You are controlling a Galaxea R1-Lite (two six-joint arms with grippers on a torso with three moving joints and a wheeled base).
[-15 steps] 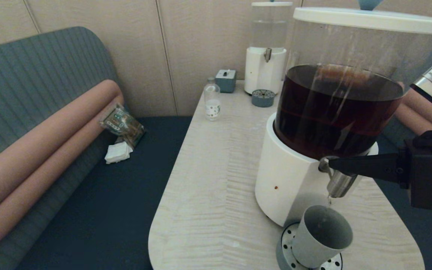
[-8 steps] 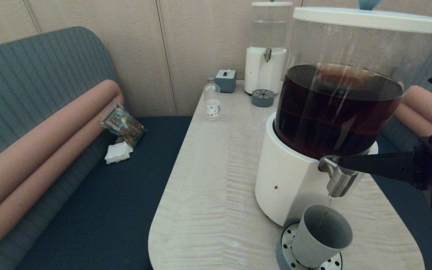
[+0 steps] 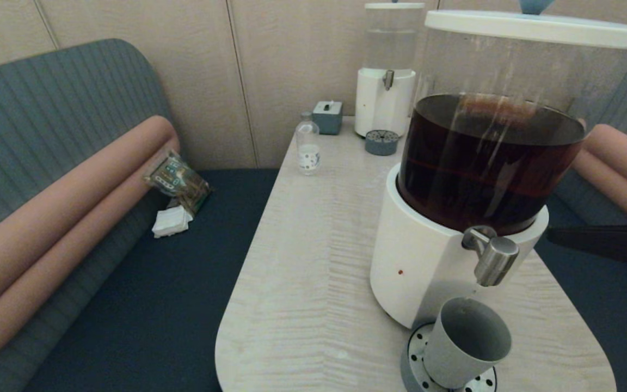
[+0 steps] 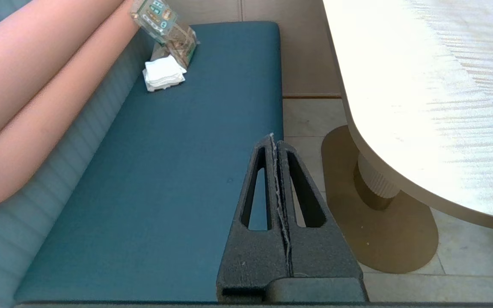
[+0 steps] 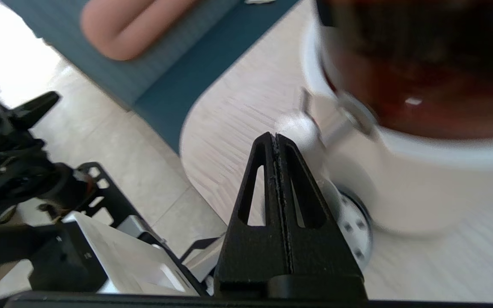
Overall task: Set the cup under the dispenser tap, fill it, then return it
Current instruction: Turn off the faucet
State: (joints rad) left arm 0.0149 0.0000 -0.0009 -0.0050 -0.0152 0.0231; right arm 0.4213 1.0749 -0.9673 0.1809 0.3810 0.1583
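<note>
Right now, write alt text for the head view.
A grey-green cup stands on a perforated drip tray under the steel tap of a dispenser of dark liquid on a pale table. The right end effector is off the tap, shut.

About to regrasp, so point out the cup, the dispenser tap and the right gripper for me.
cup [image 3: 458, 351], head view: outer side wall.
dispenser tap [image 3: 494, 262], head view: steel spout body.
right gripper [image 5: 276, 137], right wrist view: closed fingertips.
</note>
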